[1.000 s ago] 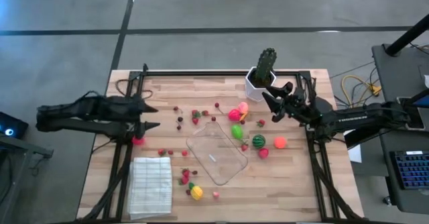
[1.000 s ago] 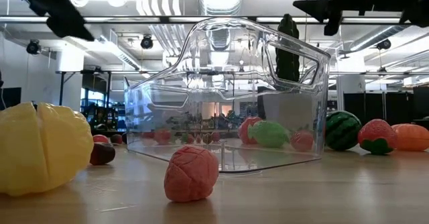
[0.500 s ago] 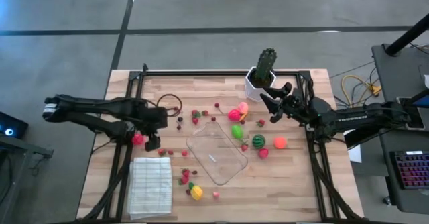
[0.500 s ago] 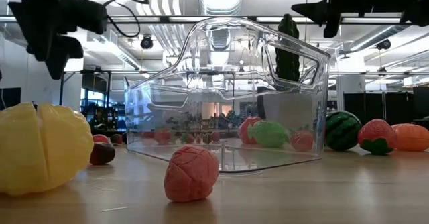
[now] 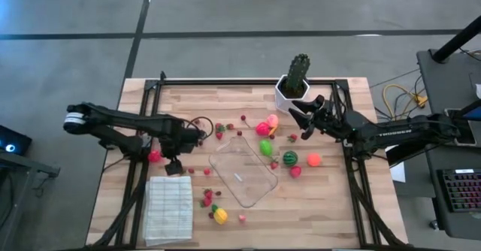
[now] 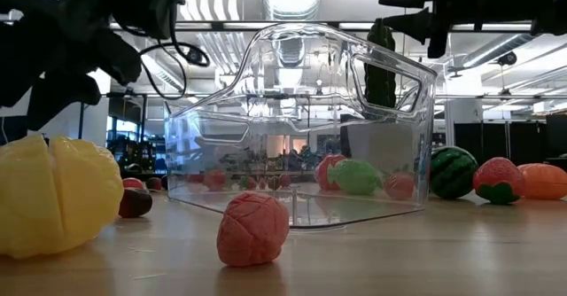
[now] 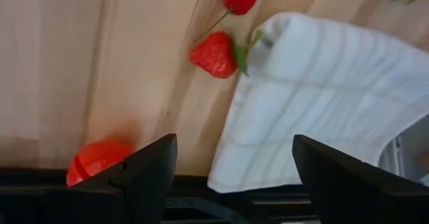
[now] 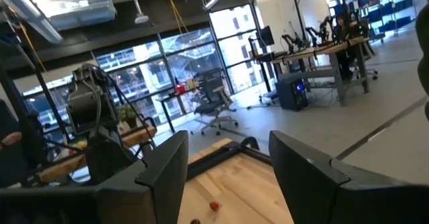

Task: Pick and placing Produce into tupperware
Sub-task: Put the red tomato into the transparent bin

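Above ribbed cloth (image 7: 322, 110) | left pincer (image 7: 231, 160) apart, empty | glossy strawberry (image 7: 213, 54) beside

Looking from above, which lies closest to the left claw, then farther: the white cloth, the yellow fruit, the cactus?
From the left gripper:
1. White cloth, just below it, near the table's front-left.
2. Yellow fruit, front edge, beside the cloth.
3. Cactus, far back, right of centre.

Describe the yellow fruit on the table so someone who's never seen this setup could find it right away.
Start at the clear tupperware in the middle of the wooden table, then look toward the near edge, between it and the white folded cloth. The yellow fruit lies there on the bare wood. It is the only all-yellow piece, bigger than the small red berries beside it.
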Robot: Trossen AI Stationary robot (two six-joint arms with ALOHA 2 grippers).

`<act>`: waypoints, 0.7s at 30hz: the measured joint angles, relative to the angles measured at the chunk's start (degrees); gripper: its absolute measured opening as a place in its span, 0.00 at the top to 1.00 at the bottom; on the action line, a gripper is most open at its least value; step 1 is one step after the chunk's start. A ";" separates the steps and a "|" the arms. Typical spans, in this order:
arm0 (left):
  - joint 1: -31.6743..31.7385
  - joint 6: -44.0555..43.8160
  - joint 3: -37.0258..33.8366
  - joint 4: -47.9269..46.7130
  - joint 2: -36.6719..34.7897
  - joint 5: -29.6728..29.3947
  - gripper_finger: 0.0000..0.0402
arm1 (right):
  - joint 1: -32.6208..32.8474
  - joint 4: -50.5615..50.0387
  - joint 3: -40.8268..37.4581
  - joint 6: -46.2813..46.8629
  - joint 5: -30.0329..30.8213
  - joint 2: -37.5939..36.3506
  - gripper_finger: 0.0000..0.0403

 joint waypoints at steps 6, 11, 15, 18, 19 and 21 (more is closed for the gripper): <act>0.00 -0.11 0.00 -6.56 2.02 -5.56 0.30 | 0.00 -0.59 -0.02 -0.03 0.00 -0.02 0.50; 0.02 -0.74 -0.01 -15.19 4.54 -17.86 0.30 | 0.00 -2.09 -0.04 -0.07 0.02 0.04 0.50; 0.02 -1.54 -0.02 -15.17 7.20 -18.30 0.30 | 0.00 -3.35 -0.04 -0.14 0.04 0.04 0.50; 0.02 -1.52 -0.13 -15.07 9.91 -18.31 0.30 | 0.00 -3.74 -0.04 -0.23 0.07 0.04 0.50; 0.02 -1.32 -0.28 -15.14 10.78 -18.32 0.30 | 0.00 -4.01 -0.04 -0.24 0.11 0.04 0.50; 0.02 0.00 -0.70 -15.04 12.77 -18.31 0.30 | 0.00 -4.25 -0.04 -0.24 0.15 0.04 0.50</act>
